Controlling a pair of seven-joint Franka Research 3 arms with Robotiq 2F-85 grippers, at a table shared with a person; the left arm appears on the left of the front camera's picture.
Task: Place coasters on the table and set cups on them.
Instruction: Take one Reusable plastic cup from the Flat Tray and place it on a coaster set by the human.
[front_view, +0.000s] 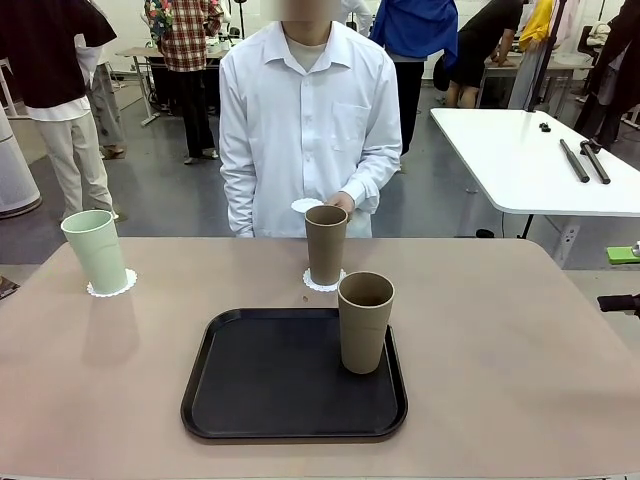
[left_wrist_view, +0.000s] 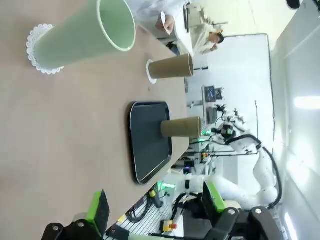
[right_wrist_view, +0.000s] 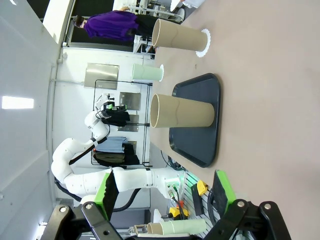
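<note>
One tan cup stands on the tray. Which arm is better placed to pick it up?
Right, probably. The tan cup stands at the right of the tray, and the open right gripper faces it; the left gripper sits farther off, by the mint cup.

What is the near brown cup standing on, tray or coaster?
The tray. The cup stands upright by its right rim, bare black surface all round the base.

No legible text, brand or number, background details possibly too small to read
</note>
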